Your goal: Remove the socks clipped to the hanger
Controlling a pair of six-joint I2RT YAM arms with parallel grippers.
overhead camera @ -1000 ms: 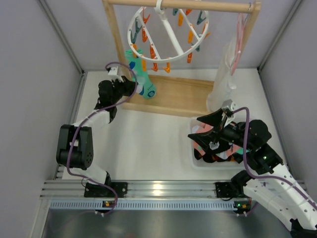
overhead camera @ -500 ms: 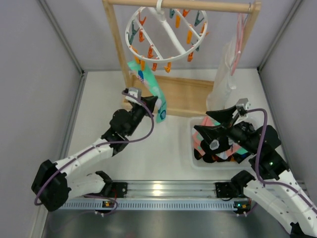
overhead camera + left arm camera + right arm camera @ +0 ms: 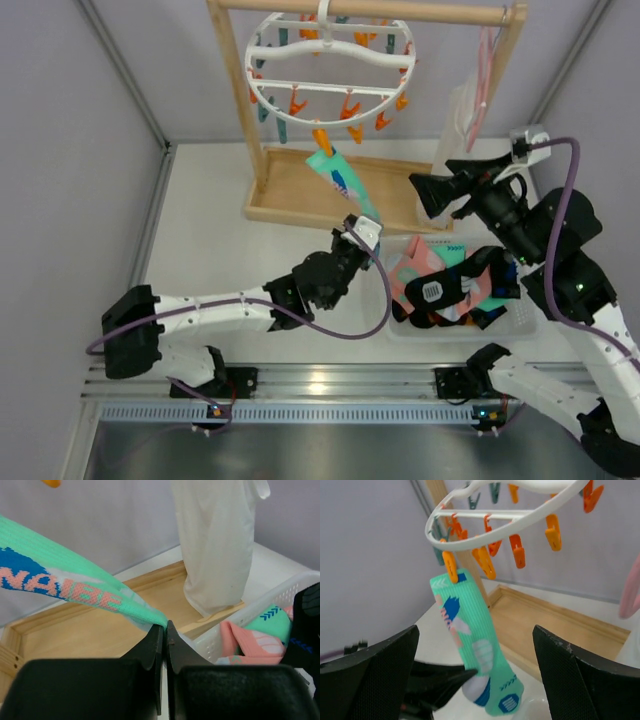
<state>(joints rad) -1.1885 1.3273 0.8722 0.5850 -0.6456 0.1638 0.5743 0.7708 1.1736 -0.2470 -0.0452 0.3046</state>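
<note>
Below the round white plastic hanger (image 3: 520, 524), at five o'clock, left gripper (image 3: 165, 630) pinches a taut mint-green lettered sock (image 3: 338, 180); right gripper (image 3: 475, 627) gapes empty.

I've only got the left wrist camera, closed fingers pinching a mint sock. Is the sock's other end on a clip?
Observer: Yes. The right wrist view shows the mint sock hanging by its top edge from one orange clothespin on the hanger.
Operator: Any more socks up there?
Observer: None that I can see. In the top view the other clips on the ring hold nothing.
Operator: What about the right gripper?
Observer: The right gripper is open, raised and facing the hanger, touching nothing.
</note>
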